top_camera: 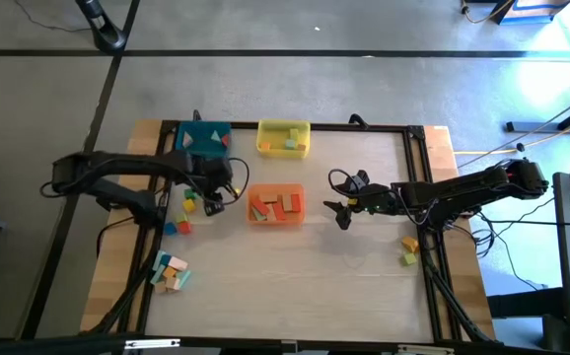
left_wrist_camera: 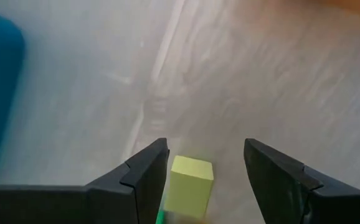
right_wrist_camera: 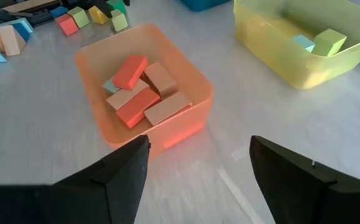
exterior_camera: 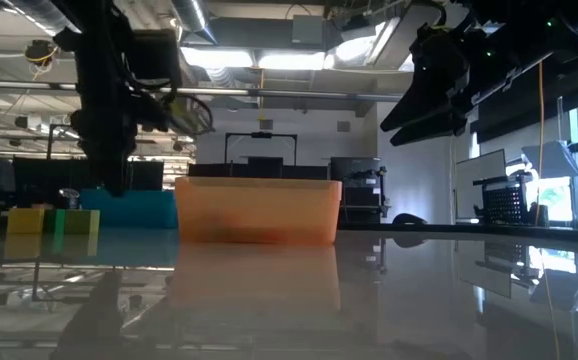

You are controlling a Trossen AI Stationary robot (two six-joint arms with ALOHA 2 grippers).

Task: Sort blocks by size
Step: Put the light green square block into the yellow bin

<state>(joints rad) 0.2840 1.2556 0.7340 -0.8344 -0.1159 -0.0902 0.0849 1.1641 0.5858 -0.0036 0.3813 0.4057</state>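
the left gripper hangs with its dark angular fingers apart over a matte yellow-green cube on the smooth pale table, just beside the blue tray. the right gripper, fingers also apart and empty, faces the translucent orange tray of red and bare-wood rectangular blocks; the glossy yellow tray holds a few small blocks.

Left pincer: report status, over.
Left pincer open, yellow-green block between its fingers, not gripped. Right pincer open, empty, hovering beside the orange tray. Loose blocks wait at table's left. Nothing in the way.
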